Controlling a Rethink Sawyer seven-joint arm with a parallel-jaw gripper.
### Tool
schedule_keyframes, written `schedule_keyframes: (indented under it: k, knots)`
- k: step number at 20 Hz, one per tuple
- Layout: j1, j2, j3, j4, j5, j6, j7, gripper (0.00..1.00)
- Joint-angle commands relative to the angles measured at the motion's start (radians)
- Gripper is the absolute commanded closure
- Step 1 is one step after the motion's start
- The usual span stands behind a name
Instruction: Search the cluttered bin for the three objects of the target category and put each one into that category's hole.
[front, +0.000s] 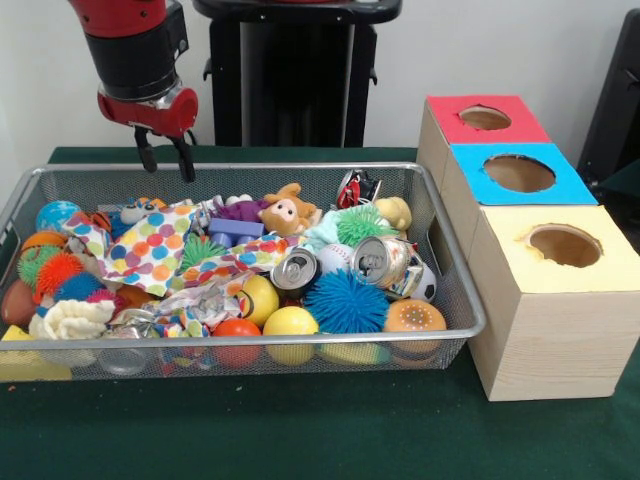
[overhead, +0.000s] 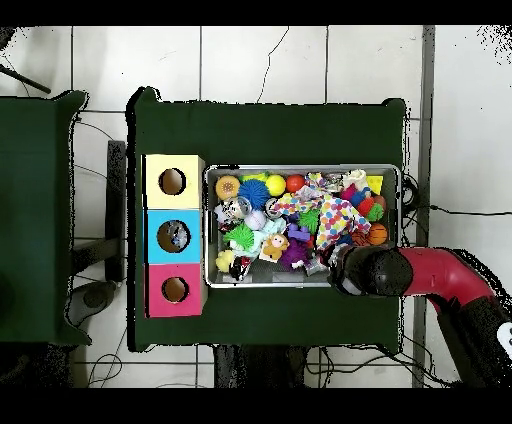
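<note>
My gripper (front: 166, 157) hangs open and holds nothing, just above the far left rim of the wire bin (front: 455, 290). In the overhead view the red arm's head (overhead: 365, 272) covers it at the bin's (overhead: 303, 168) lower right edge. The bin is heaped with clutter: two crushed silver cans (front: 296, 268) (front: 383, 260), a red and black can (front: 356, 187), a blue spiky ball (front: 345, 300), yellow balls (front: 290, 322), a plush monkey (front: 288, 212) and a polka-dot cloth (front: 150, 250). Beside the bin stand the red box (front: 485, 118), blue box (front: 518, 173) and yellow box (front: 563, 245), each with a round hole.
The boxes form a row against the bin's right side in the front view. In the overhead view they are yellow (overhead: 172, 181), blue (overhead: 173, 236) and red (overhead: 174, 290), and something small shows inside the blue hole. Green cloth (front: 300, 430) covers the table.
</note>
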Motion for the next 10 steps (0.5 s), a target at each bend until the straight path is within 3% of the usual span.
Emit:
schedule_keyframes:
  k: [1,10]
  knots:
    - [-0.005,0.03,-0.017,-0.009,-0.09,0.089,-0.312,0.0]
    - [-0.003,0.038,-0.022,-0.01,-0.104,0.102,-0.33,0.0]
